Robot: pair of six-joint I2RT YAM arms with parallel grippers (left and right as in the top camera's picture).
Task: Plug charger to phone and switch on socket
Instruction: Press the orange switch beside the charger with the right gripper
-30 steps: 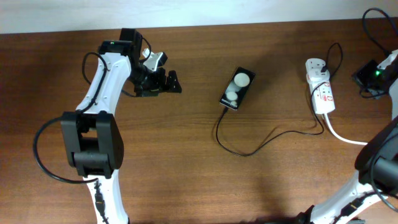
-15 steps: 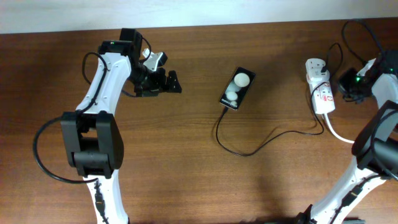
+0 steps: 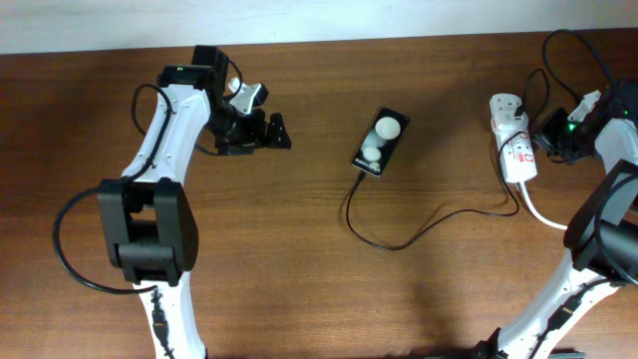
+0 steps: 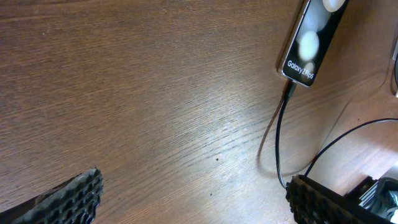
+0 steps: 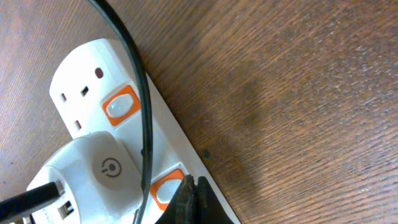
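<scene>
- The phone [image 3: 381,142] lies face up on the wooden counter [image 3: 299,269], right of centre in the overhead view, tilted with its top toward the upper right.
- The charger [image 3: 391,245] has its small black plug tip [image 4: 290,91] seated in the phone's lower end. Its thin cable loops down across the counter and then climbs to the right toward the socket [image 3: 516,142].
- The socket sits at the upper right of the overhead frame, lengthwise up and down. Its thick white cord [image 3: 546,215] trails off toward the lower right.
- In the right wrist view the charger's white adapter [image 5: 102,168] (it bears a power symbol) is plugged into the strip at the lower left, and the black cable crosses over the strip's face.
- Two orange switches show on the strip, one [image 5: 120,104] beside the free outlet and one [image 5: 163,190] next to the adapter.
- The right end effector [image 5: 189,196] has its fingers drawn together into one dark tip. That tip sits at the edge of the lower orange switch; whether it is pressing the switch cannot be told.
- The left end effector [image 3: 277,132] hangs at the upper left of the overhead frame, well apart from the phone and pointing toward it. Its ribbed fingers [image 4: 71,198] stand wide apart with nothing between them.
</scene>
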